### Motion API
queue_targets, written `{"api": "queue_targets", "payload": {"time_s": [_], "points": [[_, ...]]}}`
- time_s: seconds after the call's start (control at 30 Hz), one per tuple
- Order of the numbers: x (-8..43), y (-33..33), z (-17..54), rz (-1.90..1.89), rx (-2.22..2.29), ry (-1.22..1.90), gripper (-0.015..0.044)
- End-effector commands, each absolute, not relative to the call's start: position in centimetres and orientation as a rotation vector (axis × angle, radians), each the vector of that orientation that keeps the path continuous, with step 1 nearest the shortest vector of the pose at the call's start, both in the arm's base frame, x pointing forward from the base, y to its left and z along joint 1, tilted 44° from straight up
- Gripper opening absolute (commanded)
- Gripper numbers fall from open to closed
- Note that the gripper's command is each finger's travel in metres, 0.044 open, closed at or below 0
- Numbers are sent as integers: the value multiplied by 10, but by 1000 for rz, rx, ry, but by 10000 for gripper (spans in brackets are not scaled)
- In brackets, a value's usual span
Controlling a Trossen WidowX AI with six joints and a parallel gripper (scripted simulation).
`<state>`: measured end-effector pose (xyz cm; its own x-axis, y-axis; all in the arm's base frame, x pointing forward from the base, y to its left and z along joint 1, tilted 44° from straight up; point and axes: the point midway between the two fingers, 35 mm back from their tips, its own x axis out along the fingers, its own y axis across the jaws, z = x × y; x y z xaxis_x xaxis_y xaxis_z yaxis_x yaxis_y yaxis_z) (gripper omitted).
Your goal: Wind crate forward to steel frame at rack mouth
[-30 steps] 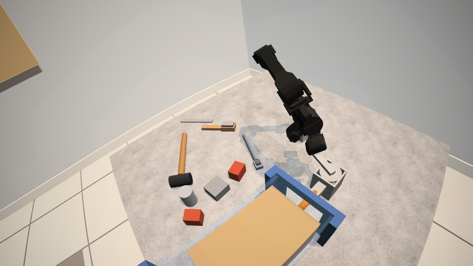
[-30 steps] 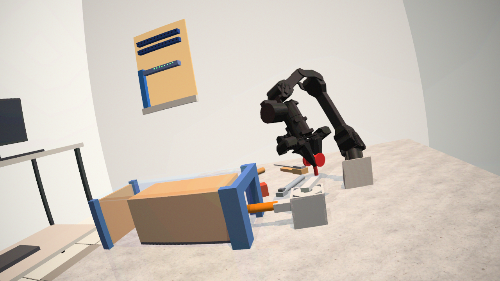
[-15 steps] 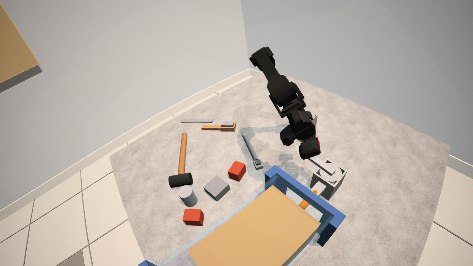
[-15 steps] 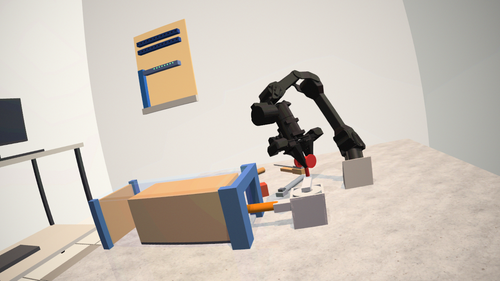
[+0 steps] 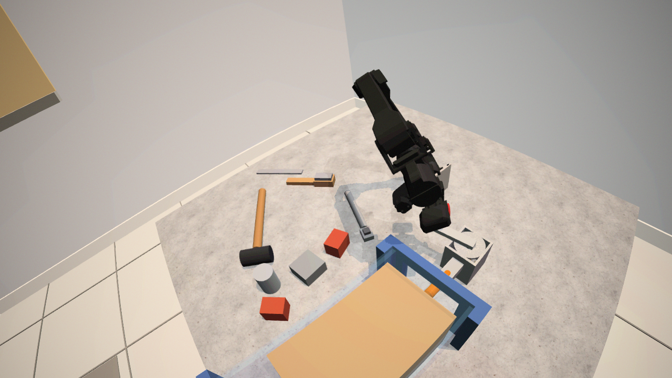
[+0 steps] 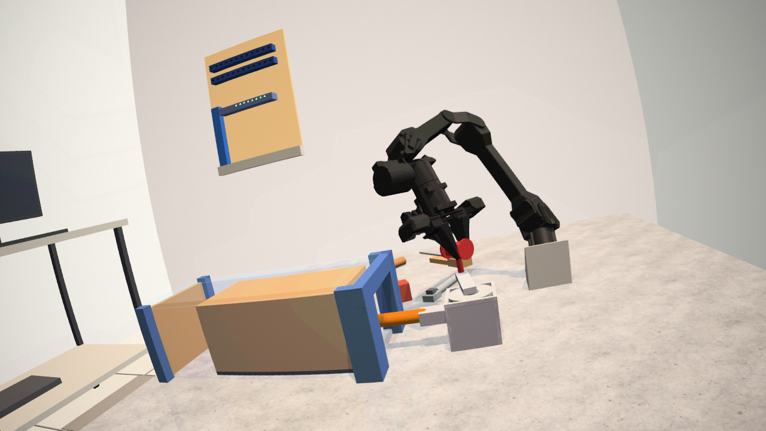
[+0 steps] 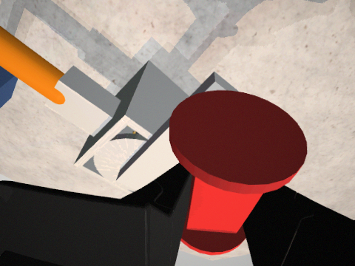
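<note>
Our fingers [image 6: 459, 251] grip the red knob [image 6: 464, 248] [image 7: 237, 140] above the winch [image 5: 465, 263] [image 6: 474, 324] [image 7: 155, 92]; the crate [image 5: 366, 324] [image 6: 278, 334], inside the guard, looks heavy, so we should keep hold between the knob's flanges.

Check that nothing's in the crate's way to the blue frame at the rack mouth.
Nothing visible blocks the crate from the blue frame; the orange rod just runs through its opening. Low down by the crate's front, I can't tell.

Arm bent above the bench, wrist over the claw [image 5: 434, 228] [image 6: 459, 251] [image 7: 218, 210], which points downward, fingers part-closed and loaded.
</note>
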<state>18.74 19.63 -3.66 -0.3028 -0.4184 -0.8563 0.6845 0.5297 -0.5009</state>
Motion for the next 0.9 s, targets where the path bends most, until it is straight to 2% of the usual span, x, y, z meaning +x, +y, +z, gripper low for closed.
{"api": "queue_targets", "payload": {"time_s": [0.0,0.87], "points": [[206,199,-42,-1086,259,1493,0],[238,217,-56,-1084,261,1491,0]]}}
